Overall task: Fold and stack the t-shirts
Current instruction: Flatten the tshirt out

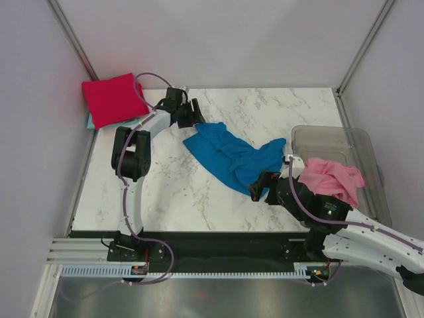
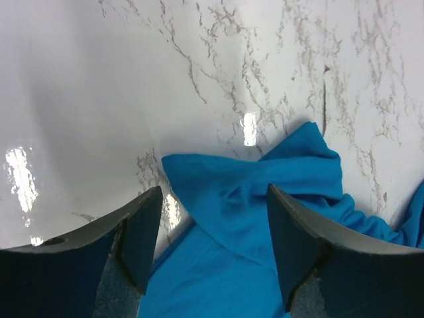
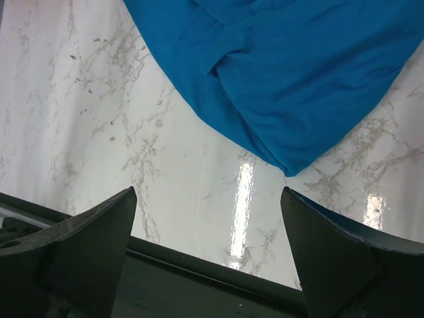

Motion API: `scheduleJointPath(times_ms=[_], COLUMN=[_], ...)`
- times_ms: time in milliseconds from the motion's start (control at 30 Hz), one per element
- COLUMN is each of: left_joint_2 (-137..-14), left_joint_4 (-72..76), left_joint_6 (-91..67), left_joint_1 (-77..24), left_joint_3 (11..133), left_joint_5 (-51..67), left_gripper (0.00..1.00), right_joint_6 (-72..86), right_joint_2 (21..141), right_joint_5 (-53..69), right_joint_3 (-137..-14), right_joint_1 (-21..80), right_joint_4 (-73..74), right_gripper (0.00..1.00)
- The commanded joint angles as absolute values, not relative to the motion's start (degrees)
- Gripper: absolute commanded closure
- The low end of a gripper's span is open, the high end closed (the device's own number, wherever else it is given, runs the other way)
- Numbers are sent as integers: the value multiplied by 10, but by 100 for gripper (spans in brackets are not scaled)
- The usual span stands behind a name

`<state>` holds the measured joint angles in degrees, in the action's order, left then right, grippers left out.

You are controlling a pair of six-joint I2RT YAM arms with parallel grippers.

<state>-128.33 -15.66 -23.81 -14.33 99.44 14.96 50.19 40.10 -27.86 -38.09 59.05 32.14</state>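
The clear plastic tub [image 1: 372, 154] stands right of the blue t-shirt [image 1: 232, 156], partly off the bench's edge. It holds the pink t-shirt [image 1: 331, 177], bunched and lying short of the near rim.

Far left of the blue t-shirt, in the back corner, the red t-shirt [image 1: 114, 99] lies folded on the pale teal t-shirt [image 1: 91, 122], of which only a sliver shows. The left fingers [image 1: 196, 116] are spread, straddling the blue t-shirt's left tip, with cloth between them. The blue t-shirt itself sprawls crumpled across the middle of the white marbled bench [image 1: 172, 192]. The right fingers [image 1: 260, 187] are spread wide over bare bench just off its near right edge. Pale grey walls with metal posts close in behind it.
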Motion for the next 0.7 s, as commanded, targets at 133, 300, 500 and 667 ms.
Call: scheduleJointPath(times_ms=[133, 300, 500, 667], left_joint_2=[-1339, -1358, -1242, -946], left_joint_4=[-135, -128, -170, -185], left_joint_6=[-314, -301, -280, -268], left_joint_1=[-150, -146, -114, -68], left_joint_3=[1023, 1048, 1014, 876], left_joint_5=[177, 200, 190, 149], left_gripper=[39, 70, 98, 98], right_joint_6=[506, 500, 473, 451], right_joint_2=[395, 425, 530, 639], right_joint_5=[-313, -306, -275, -314], right_joint_3=[-377, -373, -405, -496], right_joint_1=[592, 592, 592, 592], right_joint_4=[364, 352, 288, 283], right_gripper=[2, 2, 2, 2])
